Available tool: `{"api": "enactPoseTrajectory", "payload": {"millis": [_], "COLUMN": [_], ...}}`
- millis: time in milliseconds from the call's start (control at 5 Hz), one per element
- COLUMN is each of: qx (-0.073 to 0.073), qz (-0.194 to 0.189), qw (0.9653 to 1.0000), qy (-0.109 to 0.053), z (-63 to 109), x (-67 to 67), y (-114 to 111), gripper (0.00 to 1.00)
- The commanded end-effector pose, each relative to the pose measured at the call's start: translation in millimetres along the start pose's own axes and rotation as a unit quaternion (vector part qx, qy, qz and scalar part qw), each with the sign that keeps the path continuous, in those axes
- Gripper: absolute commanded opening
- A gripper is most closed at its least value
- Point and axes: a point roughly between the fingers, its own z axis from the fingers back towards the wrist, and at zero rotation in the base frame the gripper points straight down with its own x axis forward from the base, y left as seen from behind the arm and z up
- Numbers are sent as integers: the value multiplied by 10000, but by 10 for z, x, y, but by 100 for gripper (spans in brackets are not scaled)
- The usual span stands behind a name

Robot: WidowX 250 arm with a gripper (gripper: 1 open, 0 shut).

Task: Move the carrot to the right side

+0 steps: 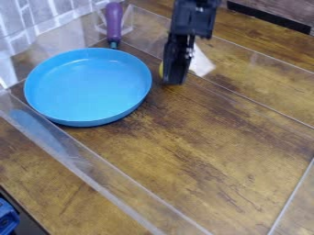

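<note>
My gripper (174, 79) points steeply down at the tabletop just right of the blue plate (86, 87), near the back of the table. Its dark fingers stand together, shut. A carrot does not show plainly; whatever lies under and behind the fingers is hidden. A small pale thing (201, 65) pokes out on the gripper's right side. I cannot tell whether the fingers hold anything.
A purple object (114, 18) stands at the back, behind the plate. The wooden table (208, 156) stretches to the right and front. A glassy raised edge (73, 156) runs diagonally along the front left.
</note>
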Motion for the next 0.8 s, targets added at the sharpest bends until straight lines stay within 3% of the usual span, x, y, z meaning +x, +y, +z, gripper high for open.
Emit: {"api": "enactPoseTrajectory", "payload": {"millis": [0,600], "qx": [314,130], "qz": [-73,400], "qw": [9986,9965], "qy": [-420,-717], "z": [290,97], "x": [7,118], "y": [-217,-204], "gripper": [0,0]}}
